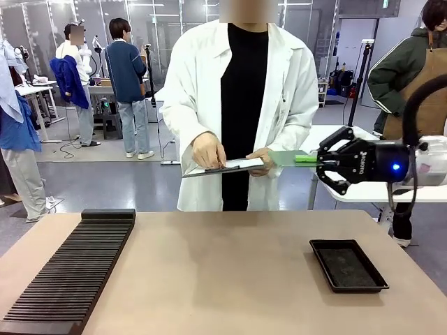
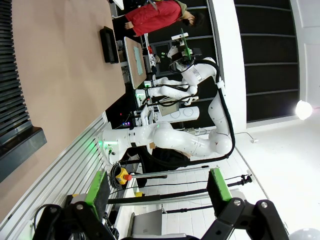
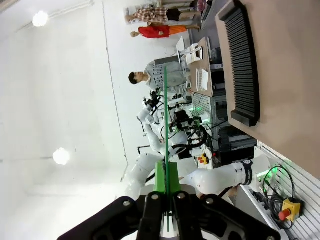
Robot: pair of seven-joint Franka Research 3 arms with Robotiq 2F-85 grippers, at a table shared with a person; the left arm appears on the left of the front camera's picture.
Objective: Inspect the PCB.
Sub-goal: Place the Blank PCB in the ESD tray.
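Note:
My right gripper [image 1: 308, 159] reaches in from the right at chest height and is shut on one end of the PCB [image 1: 286, 158], a thin green board held flat and level. Its free end points at the person in a white coat. That person holds a clipboard [image 1: 225, 167] with white paper, one hand [image 1: 208, 150] resting on the sheet. In the right wrist view the PCB [image 3: 165, 120] shows edge-on as a thin green line rising from the shut right gripper [image 3: 166, 174]. My left gripper [image 2: 158, 186] stands open, its green pads [image 2: 98, 187] wide apart with nothing between them.
A shallow black tray [image 1: 348, 265] lies on the tan table [image 1: 223, 265] at the right, below my right arm. A long black slotted rack [image 1: 70, 276] runs along the left side. Other people stand far behind the table.

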